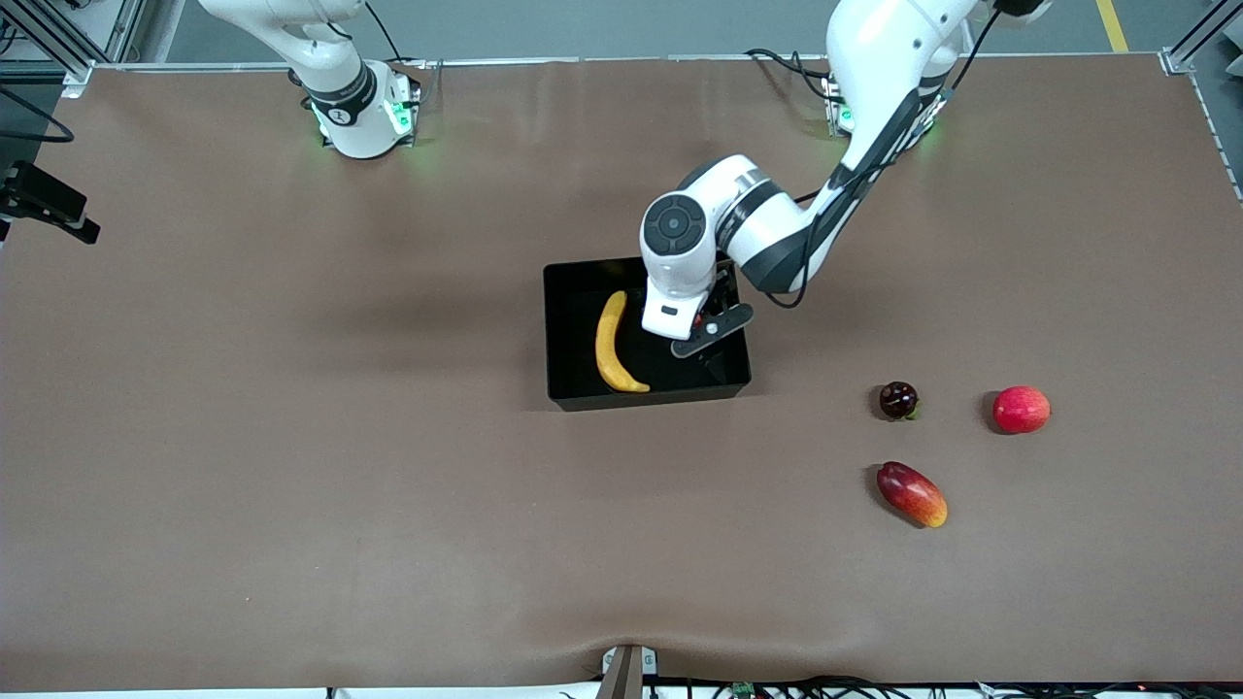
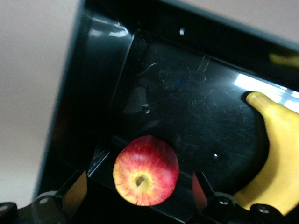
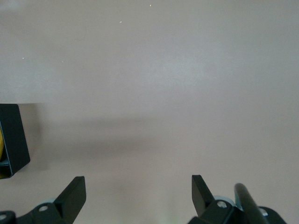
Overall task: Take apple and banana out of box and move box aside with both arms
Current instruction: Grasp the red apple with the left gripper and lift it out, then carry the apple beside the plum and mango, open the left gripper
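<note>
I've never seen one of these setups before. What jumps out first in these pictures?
The black box in the middle of the table draws the eye: a yellow banana lies in it, and the left gripper hangs open over a small red apple inside the box. Three loose fruits lie toward the left arm's end: a dark round fruit, a pinkish-red round fruit and a mango. The right gripper waits open over bare table.

The brown table point(image 1: 291, 437) carries a black bin point(image 1: 568, 330) near its centre. Toward the left arm's end lie a dark red round fruit point(image 1: 898, 399), a pinkish-red round fruit point(image 1: 1022, 409) and, nearer the front camera, a mango point(image 1: 912, 493).
</note>
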Controlling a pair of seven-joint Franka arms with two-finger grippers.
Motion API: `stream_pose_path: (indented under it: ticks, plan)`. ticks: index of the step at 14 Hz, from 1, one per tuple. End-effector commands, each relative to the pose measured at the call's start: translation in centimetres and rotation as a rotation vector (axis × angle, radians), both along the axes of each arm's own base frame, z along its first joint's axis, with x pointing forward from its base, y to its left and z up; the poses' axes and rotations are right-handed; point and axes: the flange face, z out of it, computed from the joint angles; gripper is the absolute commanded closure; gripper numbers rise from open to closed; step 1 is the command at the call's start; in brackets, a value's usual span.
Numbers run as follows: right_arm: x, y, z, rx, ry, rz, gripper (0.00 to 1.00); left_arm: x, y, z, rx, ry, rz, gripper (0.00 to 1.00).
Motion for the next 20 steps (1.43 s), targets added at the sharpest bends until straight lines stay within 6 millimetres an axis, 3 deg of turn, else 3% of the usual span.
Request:
stream_pose_path:
  ticks: [1,4,5,6,7,9,13,17,18,20]
  plan:
    - [0.1,-0.3,0.1,-0.016,0.003,-0.002,0.0,-0.3,-0.5,-2.5,0.015,-0.026,0.006,0.0]
    - [0.2,-0.1,0.0,-0.016,0.005,-0.001,0.0,-0.5,-0.7,-4.8,0.014,-0.03,0.02,0.0]
    - [0.2,-0.2,0.0,-0.016,0.005,-0.002,0.0,-0.6,-0.6,-5.0,0.016,-0.028,0.019,0.33]
    - [0.2,-0.1,0.0,-0.016,0.005,-0.001,0.0,-0.6,-0.5,-4.9,0.02,-0.026,0.017,0.75]
    - [0.2,-0.2,0.0,-0.016,0.005,-0.002,0.0,-0.5,-0.6,-4.2,0.019,-0.031,0.005,1.0]
    - [0.2,-0.3,0.0,-0.016,0.005,-0.004,0.0,0.0,-0.4,-1.2,0.031,-0.051,0.002,1.0]
    - [0.2,-0.3,0.0,-0.016,0.005,-0.004,0.0,1.5,1.0,8.7,0.024,-0.103,-0.091,1.0]
    - [0.2,-0.2,0.0,-0.016,0.005,-0.004,0.0,7.0,8.2,16.5,-0.012,-0.085,-0.132,1.0]
    - [0.2,-0.2,0.0,-0.016,0.005,-0.004,0.0,8.5,11.1,18.0,-0.021,-0.075,-0.148,1.0]
    - [0.2,-0.1,0.0,-0.016,0.005,-0.002,0.0,10.8,16.9,18.9,-0.03,-0.036,-0.189,1.0]
